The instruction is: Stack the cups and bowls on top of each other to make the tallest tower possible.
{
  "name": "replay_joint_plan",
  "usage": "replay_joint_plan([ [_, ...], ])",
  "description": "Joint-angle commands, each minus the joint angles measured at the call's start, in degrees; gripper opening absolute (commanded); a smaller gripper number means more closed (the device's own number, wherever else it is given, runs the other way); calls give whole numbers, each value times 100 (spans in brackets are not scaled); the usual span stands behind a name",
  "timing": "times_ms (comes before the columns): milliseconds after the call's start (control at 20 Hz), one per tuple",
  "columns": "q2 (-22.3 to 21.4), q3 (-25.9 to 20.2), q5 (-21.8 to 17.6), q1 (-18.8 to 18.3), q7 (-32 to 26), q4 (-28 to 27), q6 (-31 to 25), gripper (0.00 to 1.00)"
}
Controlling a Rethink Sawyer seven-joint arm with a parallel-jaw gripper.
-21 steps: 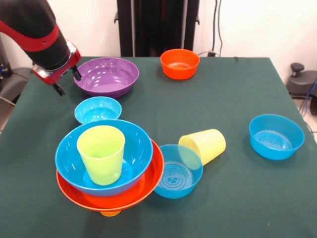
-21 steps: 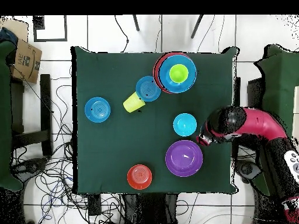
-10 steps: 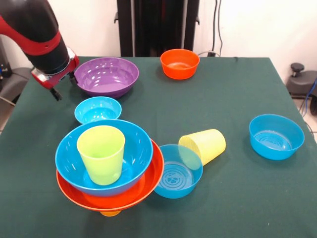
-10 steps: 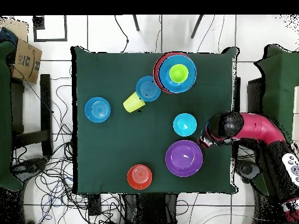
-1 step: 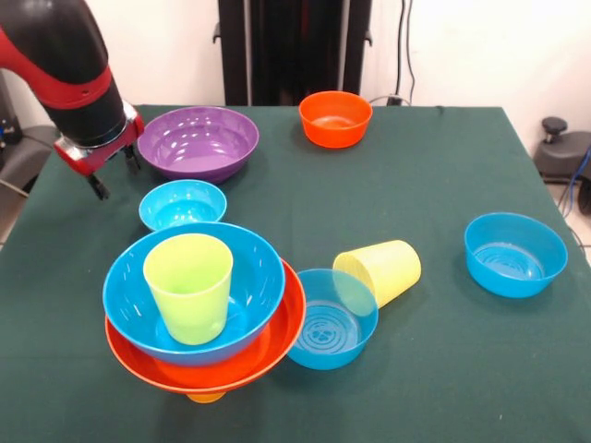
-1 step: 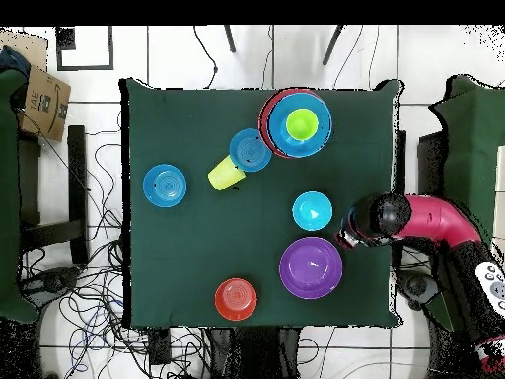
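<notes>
The tower (image 5: 199,314) stands near the front left: a big blue bowl (image 5: 249,277) nested in a wider orange bowl (image 5: 282,341) over an orange cup (image 5: 205,398). A lime green cup (image 5: 189,286) stands upright inside the blue bowl. A pale yellow cup (image 5: 379,270) lies on its side against a medium blue bowl (image 5: 328,323). Another medium blue bowl (image 5: 515,254) sits at the right. My gripper (image 5: 113,173) hangs open and empty, left of the purple bowl (image 5: 198,141) and beyond the small blue bowl (image 5: 183,204). A small orange bowl (image 5: 335,118) sits at the back.
The green table (image 5: 443,166) has its left edge close beside my gripper (image 6: 345,237). In the overhead view the arm (image 6: 434,219) reaches in over the table's right side. Cables and a cardboard box (image 6: 44,101) lie on the floor around.
My gripper has moved lower and slightly leftward in the front view, away from the purple bowl's rim. No cup or bowl has moved.
</notes>
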State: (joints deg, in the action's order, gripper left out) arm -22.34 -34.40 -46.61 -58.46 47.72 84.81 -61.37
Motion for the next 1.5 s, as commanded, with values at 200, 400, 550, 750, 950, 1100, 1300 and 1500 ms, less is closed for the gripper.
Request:
replay_joint_plan([
  [200,141,469,-97,414,340,466,177,100],
  [400,172,551,-69,489,450,552,296,100],
  [550,240,586,-52,520,454,515,334,100],
  [750,212,598,28,522,390,531,259,100],
  [950,101,591,147,542,350,625,139,100],
  [1100,8,593,200,573,358,680,84,100],
  [1300,-136,574,304,635,333,598,-84,100],
  [1500,-299,581,451,769,346,487,-339,100],
])
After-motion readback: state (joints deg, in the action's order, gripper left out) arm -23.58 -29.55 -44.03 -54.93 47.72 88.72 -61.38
